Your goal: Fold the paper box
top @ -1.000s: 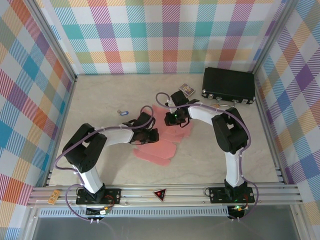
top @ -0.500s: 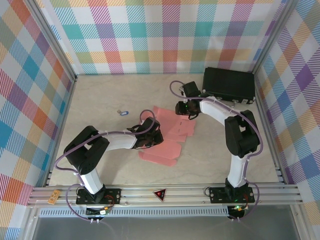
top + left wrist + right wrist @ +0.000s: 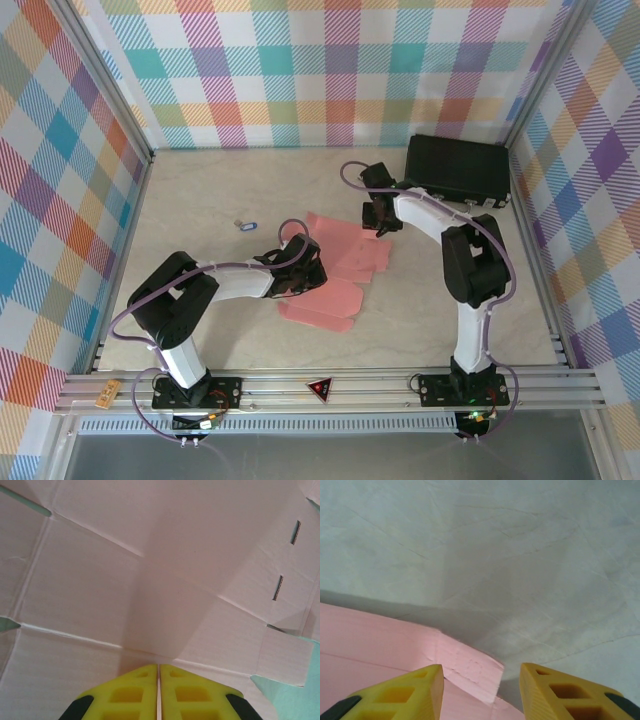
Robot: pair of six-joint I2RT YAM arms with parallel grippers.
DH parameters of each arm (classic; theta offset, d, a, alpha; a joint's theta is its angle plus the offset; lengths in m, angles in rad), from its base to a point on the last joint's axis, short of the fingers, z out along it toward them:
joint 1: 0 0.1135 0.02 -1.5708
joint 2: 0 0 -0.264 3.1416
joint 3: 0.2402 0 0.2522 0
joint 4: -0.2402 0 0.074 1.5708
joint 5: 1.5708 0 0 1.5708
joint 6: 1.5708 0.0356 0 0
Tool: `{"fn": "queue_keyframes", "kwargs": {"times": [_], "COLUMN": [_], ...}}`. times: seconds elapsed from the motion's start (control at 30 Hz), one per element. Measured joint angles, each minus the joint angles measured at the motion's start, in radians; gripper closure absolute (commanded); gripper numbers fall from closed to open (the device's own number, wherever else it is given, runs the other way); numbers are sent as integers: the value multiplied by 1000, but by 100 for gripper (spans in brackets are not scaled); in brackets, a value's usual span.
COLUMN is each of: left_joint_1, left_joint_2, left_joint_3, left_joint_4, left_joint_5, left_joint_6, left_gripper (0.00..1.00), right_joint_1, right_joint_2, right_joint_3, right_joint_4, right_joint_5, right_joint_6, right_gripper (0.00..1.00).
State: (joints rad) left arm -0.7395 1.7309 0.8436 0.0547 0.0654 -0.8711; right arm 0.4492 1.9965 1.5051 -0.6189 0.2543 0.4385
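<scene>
Your right gripper (image 3: 379, 218) has just let go. A second ago it sat narrow over the middle of the paper box (image 3: 345, 262). Now its fingers stand apart with nothing clasped, and it has drawn back to the sheet's upper right edge, just left of the black case (image 3: 457, 168). In the right wrist view, a pink flap corner (image 3: 470, 672) lies on the table (image 3: 520, 555) below the gap. The sheet has settled flatter and lies spread at the centre of the top view, one rounded flap toward the lower middle. Your left gripper (image 3: 158, 666) stays closed, its tips pressed together on a crease and seemingly pinning the sheet. Treat that fold as released rather than locked: the box looks like a flat blank, so most folding remains.
</scene>
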Motion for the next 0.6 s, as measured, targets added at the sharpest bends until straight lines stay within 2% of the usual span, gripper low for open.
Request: {"fn": "queue_keyframes", "kwargs": {"times": [0.6], "left_joint_1": [0], "left_joint_2": [8], "left_joint_3": [0], "left_joint_4": [1], "left_joint_5": [0], "left_joint_6": [0], "left_gripper": [90], "right_joint_1": [0], "right_joint_2": [70], "right_joint_3": [43], "right_joint_4": [-30], "right_joint_5": [-54], "right_joint_6": [4], "right_gripper": [56]}}
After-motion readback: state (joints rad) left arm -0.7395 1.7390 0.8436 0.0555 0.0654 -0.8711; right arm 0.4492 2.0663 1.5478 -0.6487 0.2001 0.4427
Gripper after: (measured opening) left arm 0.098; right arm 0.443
